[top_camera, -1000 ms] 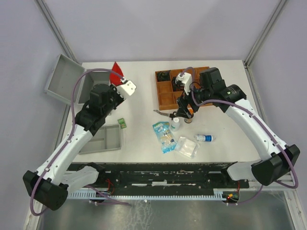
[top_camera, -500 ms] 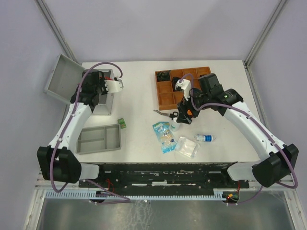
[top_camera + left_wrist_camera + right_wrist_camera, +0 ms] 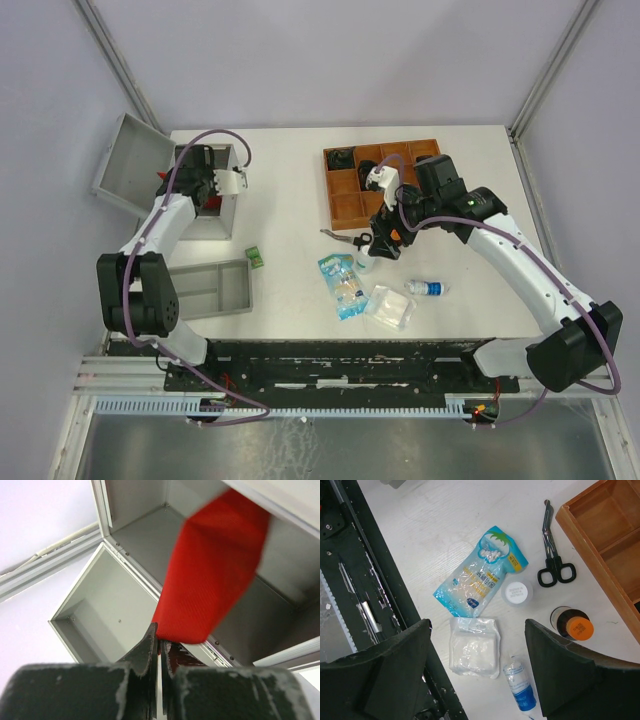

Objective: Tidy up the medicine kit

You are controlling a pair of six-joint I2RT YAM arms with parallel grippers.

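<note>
The medicine kit (image 3: 128, 160), a silver-grey metal case, stands open at the table's far left corner. My left gripper (image 3: 203, 190) hangs over its box, shut on a corner of a red pouch (image 3: 215, 570) that dangles into the kit's grey inside (image 3: 135, 535). The thin jaws (image 3: 161, 639) pinch the fabric with hardly any gap. My right gripper (image 3: 380, 238) hovers open above loose supplies. Between its wide fingers (image 3: 477, 630) lies a white gauze pack (image 3: 474, 647), untouched.
A blue swab bag (image 3: 480, 572), white-capped bottle (image 3: 517, 592), amber bottle (image 3: 572, 624), scissors (image 3: 551, 550) and small blue tube (image 3: 520, 690) lie near the wooden tray (image 3: 605, 525). A grey insert tray (image 3: 208, 290) and a green packet (image 3: 255, 257) sit at front left.
My left arm has swung left and back, carrying the red pouch from above the table to over the open kit. The right gripper shifted slightly and stays open.
</note>
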